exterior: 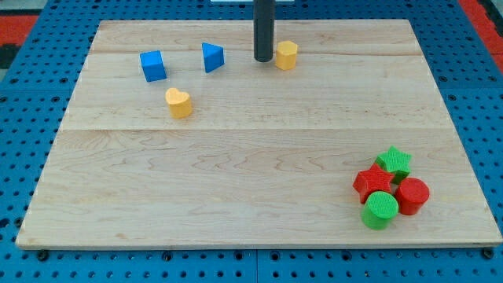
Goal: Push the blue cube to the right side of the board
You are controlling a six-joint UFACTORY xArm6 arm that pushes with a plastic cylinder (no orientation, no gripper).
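The blue cube (153, 65) sits near the view's top left of the wooden board (236, 173). My tip (263, 59) is near the view's top centre, well to the right of the blue cube. It stands just left of a yellow hexagonal block (286, 55), close to touching it. A blue triangular block (211, 56) lies between the cube and my tip.
A yellow heart block (179, 103) lies below and right of the blue cube. At the view's bottom right a cluster holds a green star (393, 163), a red star (372, 183), a red cylinder (412, 195) and a green cylinder (380, 210).
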